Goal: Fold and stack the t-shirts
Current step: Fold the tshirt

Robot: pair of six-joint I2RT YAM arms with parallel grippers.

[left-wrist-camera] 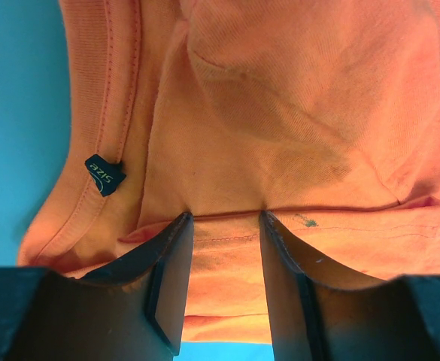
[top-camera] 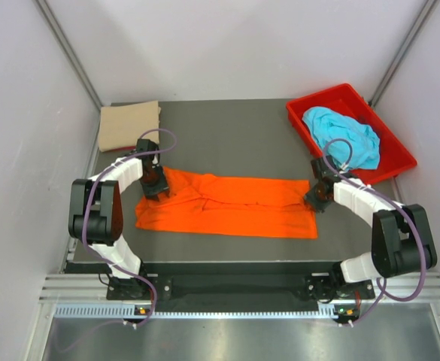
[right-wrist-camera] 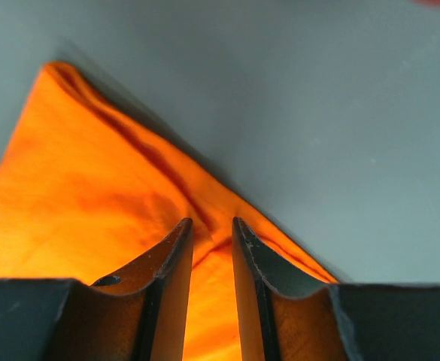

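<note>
orange shirt (top-camera: 235,207) (left-wrist-camera: 280,113) (right-wrist-camera: 77,203): laid out kinda wrinkly on the near half of the counter (top-camera: 235,135), long side running left to right
left pincer (top-camera: 153,184) (left-wrist-camera: 227,218): sitting right on the shirt's left end, jaws apart, a stitched hem crosses just at the fingertips and orange cloth shows through the gap
size tag (left-wrist-camera: 104,174): small dark tag on the collar seam, off to the left of the left pincer in its own wrist view
right pincer (top-camera: 315,197) (right-wrist-camera: 212,224): at the shirt's right edge, jaws only a little apart, the cloth's edge runs slantwise under them with bare counter just past it
tan shirt (top-camera: 129,125): folded at the far-left corner of the counter, apart from the left pincer
turquoise shirt (top-camera: 344,135): crumpled inside the red bin (top-camera: 317,98) at the far-right corner, just beyond the right pincer
</note>
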